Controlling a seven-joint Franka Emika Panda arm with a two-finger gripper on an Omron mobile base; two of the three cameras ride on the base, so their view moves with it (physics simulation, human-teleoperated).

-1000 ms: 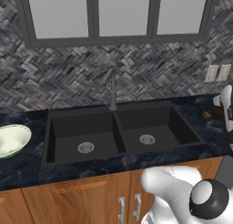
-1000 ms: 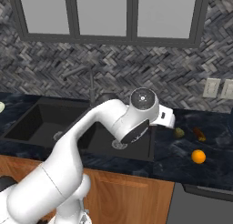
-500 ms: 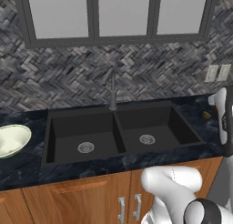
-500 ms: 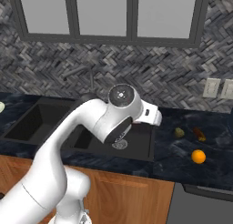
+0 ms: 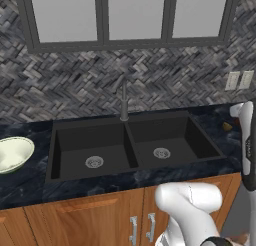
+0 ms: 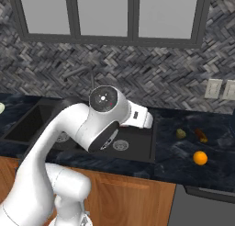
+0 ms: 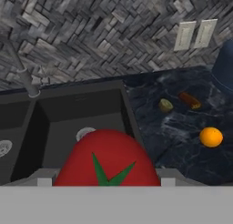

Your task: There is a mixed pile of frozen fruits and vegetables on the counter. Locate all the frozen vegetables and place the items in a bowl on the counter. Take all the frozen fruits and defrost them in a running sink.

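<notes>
Gripping a red tomato (image 7: 108, 158) with a green stalk star, pinched between the two fingers of the gripper (image 7: 105, 180), filling the near foreground of the hand view. Hovering high in front of the right basin of the black sink (image 7: 68, 123), with its round metal drain (image 7: 85, 133) peeking out right behind the tomato. Standing further off to the hand's left, the dark faucet (image 7: 27, 82) at the back rim. Lying on the dark marbled counter (image 7: 182, 141) to the hand's right, well apart from the tomato: an orange ball (image 7: 211, 137) nearest, then a yellowish-olive lump (image 7: 165, 104) and a reddish-brown oblong piece (image 7: 189, 100) side by side beyond it, toward the herringbone wall. Sitting far off past the sink's left basin, at the counter's other end, a pale greenish-white bowl (image 5: 14, 154).
</notes>
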